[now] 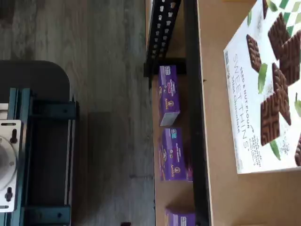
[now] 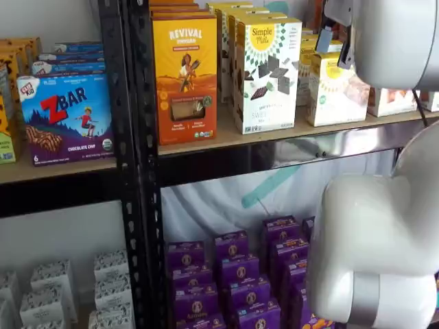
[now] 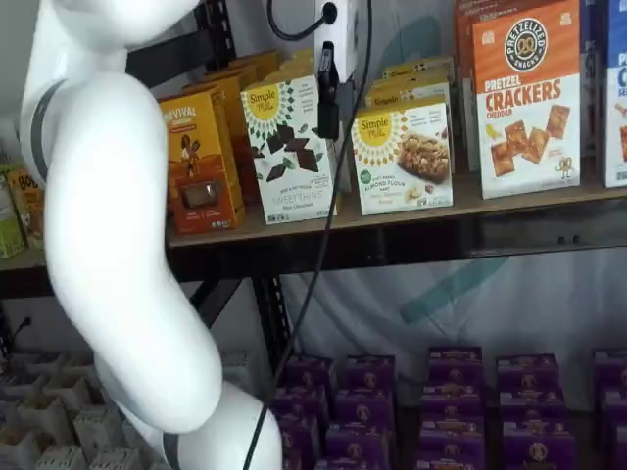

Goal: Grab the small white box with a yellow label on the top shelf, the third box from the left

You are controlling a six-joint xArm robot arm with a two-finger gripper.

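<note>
The white arm fills much of both shelf views, and on the top shelf the front boxes include one orange Revival box, one tall Simple Mills "Sweet Thins" box, the small white box reading "Simple Mills, Almond Flour", and one "Pretzel Crackers Cheddar" box. The small white box sits between the Sweet Thins and the crackers, near the shelf's front edge, a narrow gap either side. The gripper hangs before the Sweet Thins box, side-on, so I cannot tell its spread.

Wrist looks down; shelf views (frontal) share top shelf.
</note>
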